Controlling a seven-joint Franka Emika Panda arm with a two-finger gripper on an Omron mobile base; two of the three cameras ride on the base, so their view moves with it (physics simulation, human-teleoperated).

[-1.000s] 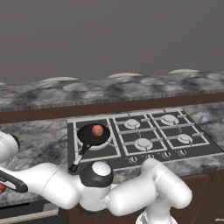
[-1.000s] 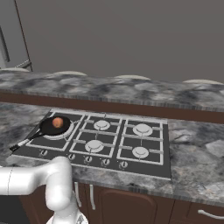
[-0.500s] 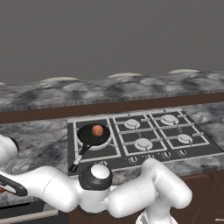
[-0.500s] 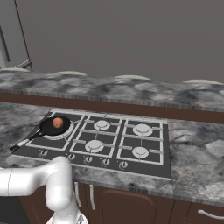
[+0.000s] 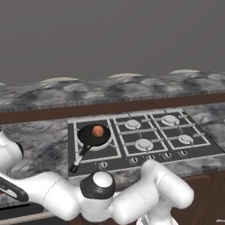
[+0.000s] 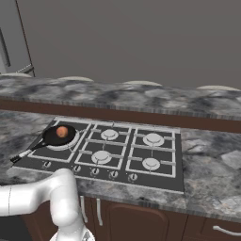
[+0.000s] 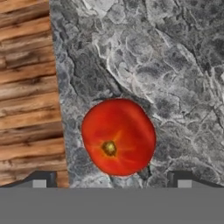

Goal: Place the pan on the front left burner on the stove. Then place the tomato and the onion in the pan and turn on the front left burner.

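A grey marbled counter (image 7: 144, 57) runs around the dark stove (image 5: 140, 140), where the pan (image 5: 93, 135) sits on the front left burner (image 6: 60, 139) with the onion (image 5: 97, 131) inside. Over the last second nothing on the stove has shifted. The fingers (image 7: 110, 180) stand wide apart above the tomato (image 7: 118, 136) near the counter's edge, so grasping it comes next.

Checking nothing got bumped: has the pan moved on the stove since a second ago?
No. The pan sits on the front left burner with the onion in it, handle toward the stove's front left corner, same as before.
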